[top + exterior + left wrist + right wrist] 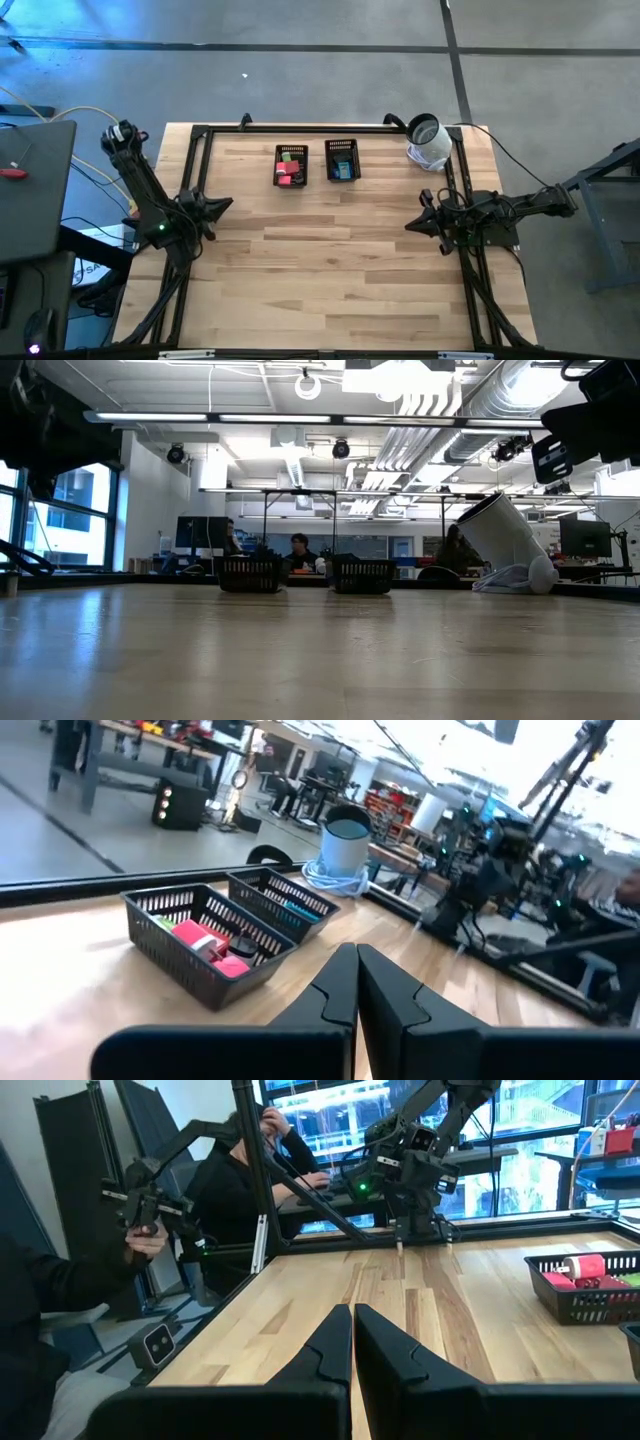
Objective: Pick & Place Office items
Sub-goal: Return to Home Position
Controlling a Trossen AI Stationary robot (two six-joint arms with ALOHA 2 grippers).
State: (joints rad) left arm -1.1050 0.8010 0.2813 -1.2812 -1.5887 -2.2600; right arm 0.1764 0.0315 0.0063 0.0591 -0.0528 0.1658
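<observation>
The office items lie inside two black mesh trays at the table's far middle. The left tray (pixel 291 165) holds red, pink, green and black pieces (pixel 208 941); the right tray (pixel 342 160) holds blue and teal pieces (pixel 296 906). My left gripper (pixel 226 205) hovers over the table's left side, shut and holding nothing. My right gripper (pixel 412 224) hovers over the right side, also shut and holding nothing. In the wrist views the fingertips of each meet, for the left gripper (pixel 356 956) and the right gripper (pixel 352 1315).
A white cylinder with a dark opening (pixel 429 142) leans at the far right corner beside a white cable coil. A black frame (pixel 300 128) runs along the far and side edges. People sit at desks beyond the table. Bare wood (pixel 330 260) fills the near half.
</observation>
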